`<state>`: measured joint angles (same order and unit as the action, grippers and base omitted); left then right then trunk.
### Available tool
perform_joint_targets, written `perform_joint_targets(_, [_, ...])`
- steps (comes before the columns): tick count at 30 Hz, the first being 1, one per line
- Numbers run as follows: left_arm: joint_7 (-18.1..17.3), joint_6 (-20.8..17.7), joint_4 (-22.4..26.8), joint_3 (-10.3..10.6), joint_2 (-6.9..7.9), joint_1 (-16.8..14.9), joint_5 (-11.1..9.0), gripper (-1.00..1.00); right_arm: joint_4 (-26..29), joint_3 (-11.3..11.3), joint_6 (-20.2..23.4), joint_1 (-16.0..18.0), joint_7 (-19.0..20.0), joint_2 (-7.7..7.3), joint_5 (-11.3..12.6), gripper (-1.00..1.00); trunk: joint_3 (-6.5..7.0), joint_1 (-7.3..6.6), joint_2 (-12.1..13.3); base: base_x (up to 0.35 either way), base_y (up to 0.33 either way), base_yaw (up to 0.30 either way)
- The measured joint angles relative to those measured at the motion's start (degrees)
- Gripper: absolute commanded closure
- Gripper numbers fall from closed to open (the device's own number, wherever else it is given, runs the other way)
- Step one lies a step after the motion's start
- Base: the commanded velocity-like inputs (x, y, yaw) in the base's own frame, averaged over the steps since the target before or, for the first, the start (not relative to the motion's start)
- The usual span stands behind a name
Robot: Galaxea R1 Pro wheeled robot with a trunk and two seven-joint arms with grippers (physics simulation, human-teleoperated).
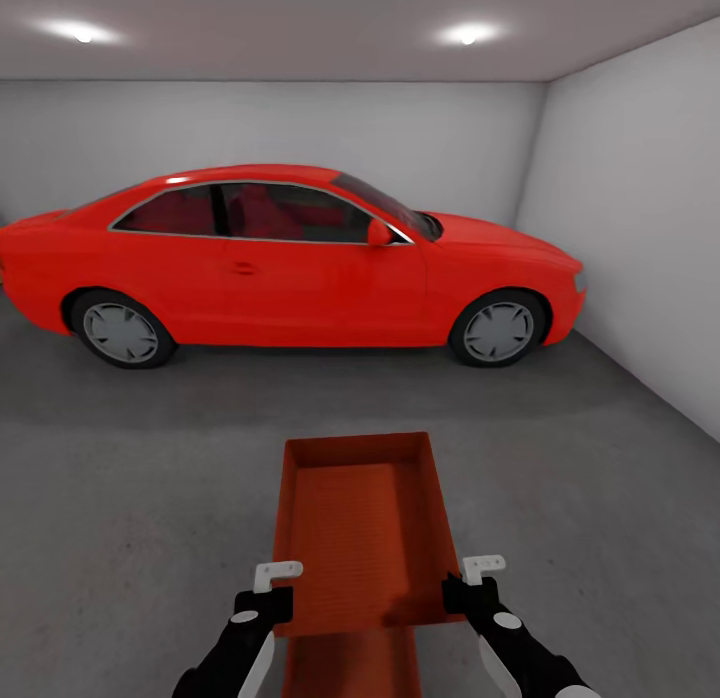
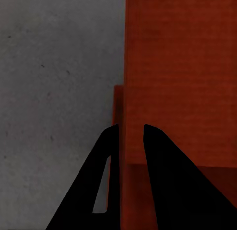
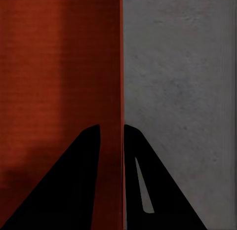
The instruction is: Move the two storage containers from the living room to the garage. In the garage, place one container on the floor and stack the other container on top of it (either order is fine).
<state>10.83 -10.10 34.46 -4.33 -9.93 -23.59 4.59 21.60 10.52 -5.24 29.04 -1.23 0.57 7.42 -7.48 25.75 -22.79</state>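
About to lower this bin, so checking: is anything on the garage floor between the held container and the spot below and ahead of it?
Yes, a second red bin. The container hangs partly over that bin and partly over bare concrete floor; the red car is parked well beyond.

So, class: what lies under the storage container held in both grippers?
Under the held storage container a second red bin shows near its close end, with grey floor around. Whether they touch, and the floor beneath, is covered.

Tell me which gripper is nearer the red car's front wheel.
Right. The right gripper clamps the storage container's right wall, roughly below the front wheel; the left gripper holds the opposite wall, farther from it.
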Motion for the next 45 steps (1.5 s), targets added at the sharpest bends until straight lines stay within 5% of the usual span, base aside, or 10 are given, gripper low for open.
perform_joint_targets(45, [0.0, 0.0, 0.1, 0.0, 0.00, 0.0, 0.0, 1.00, 0.0, 0.0, -0.1, 0.0, 0.0, 0.01, 0.0, 1.00, -0.13, 0.01, 0.0, 0.001, -0.001, 0.042])
